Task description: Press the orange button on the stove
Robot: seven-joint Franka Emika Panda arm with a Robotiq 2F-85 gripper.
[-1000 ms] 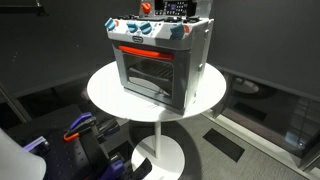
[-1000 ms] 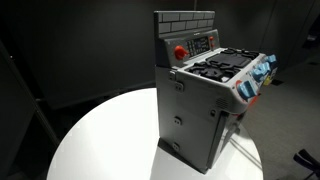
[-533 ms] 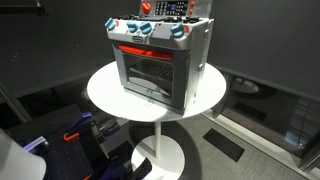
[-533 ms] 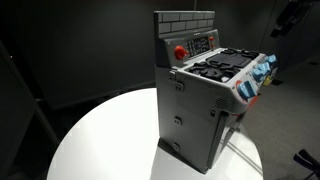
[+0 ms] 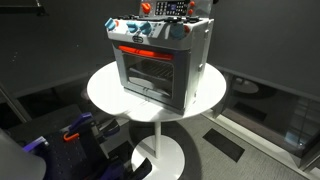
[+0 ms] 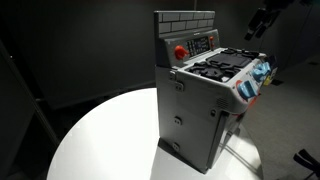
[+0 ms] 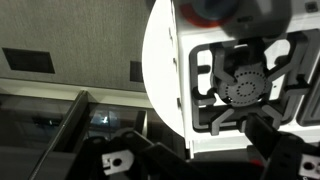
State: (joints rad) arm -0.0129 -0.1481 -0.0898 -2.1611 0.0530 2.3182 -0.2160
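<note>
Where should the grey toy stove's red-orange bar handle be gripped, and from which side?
At its middle, from the front of the grey toy stove. The red-orange bar handle lies level across the top of the glass-windowed door, so closing on it from above and below probably suits best.

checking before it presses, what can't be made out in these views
orange button: wrist view, blurred, partly hidden by the gripper.
end effector: exterior view, small, dark on dark, partly past the top edge.
knobs on the stove: markings too small in both exterior views.
</note>
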